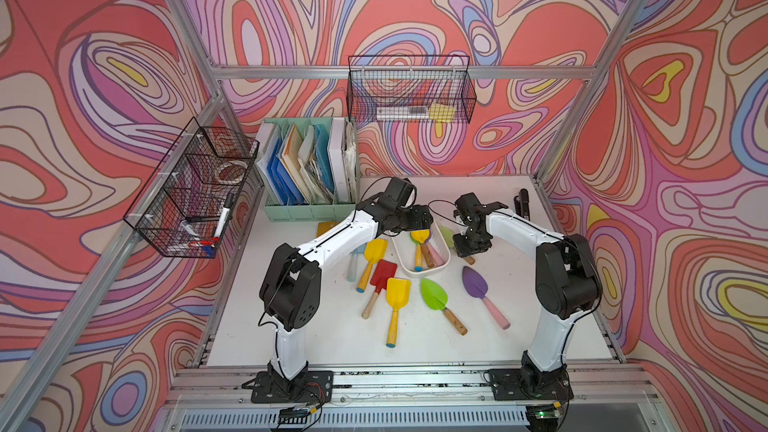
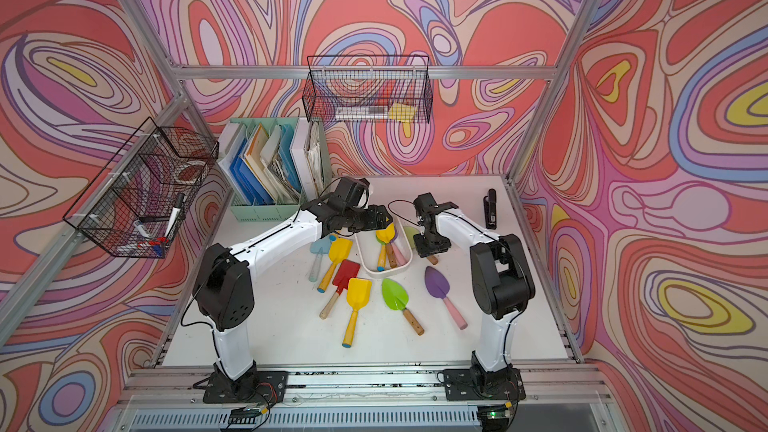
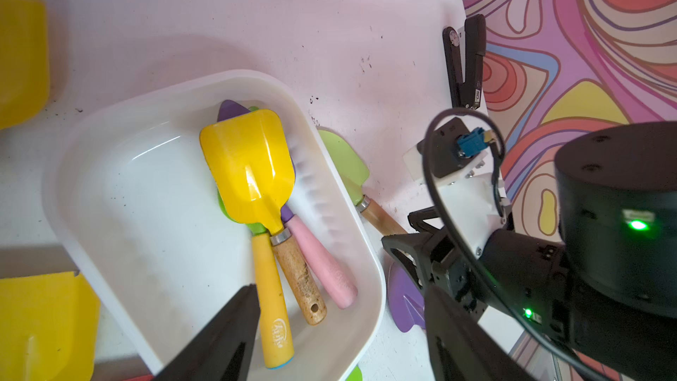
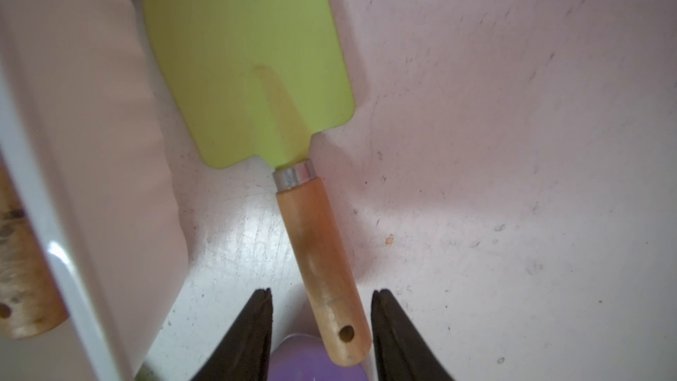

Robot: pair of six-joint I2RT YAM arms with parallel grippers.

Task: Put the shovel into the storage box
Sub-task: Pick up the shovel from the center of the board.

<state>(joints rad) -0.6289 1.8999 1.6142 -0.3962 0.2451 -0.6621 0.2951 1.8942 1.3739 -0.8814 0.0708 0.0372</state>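
Black jaws of the right gripper [image 4: 321, 328] stand apart on either side of a pale green shovel [image 4: 249, 67], straddling the end of its wooden handle without pressing it — nothing is clenched yet. That shovel lies flat on the table, just beside the outer wall of the storage box [image 4: 55, 214].

Going left to right in the top views: the left gripper [image 3: 340, 324] hovers over the box's far end, jaws wide and empty, with a yellow shovel [image 3: 252, 166] directly beneath it, lying inside on top of a yellow-handled and a pink-handled one. Beyond the box rim [image 1: 419, 272] the right gripper [image 1: 471, 249] hangs low over the pale green shovel.

My reading: the pick-up of this shovel is in hand. Next the jaws need to close squarely on the handle, lift, and carry it sideways over the rim — the wall sits close, so clearance matters.

White table [image 1: 332, 338], scuffed and speckled, carries several more loose shovels near the arms. Swirled pink, red and lilac walls enclose the room.
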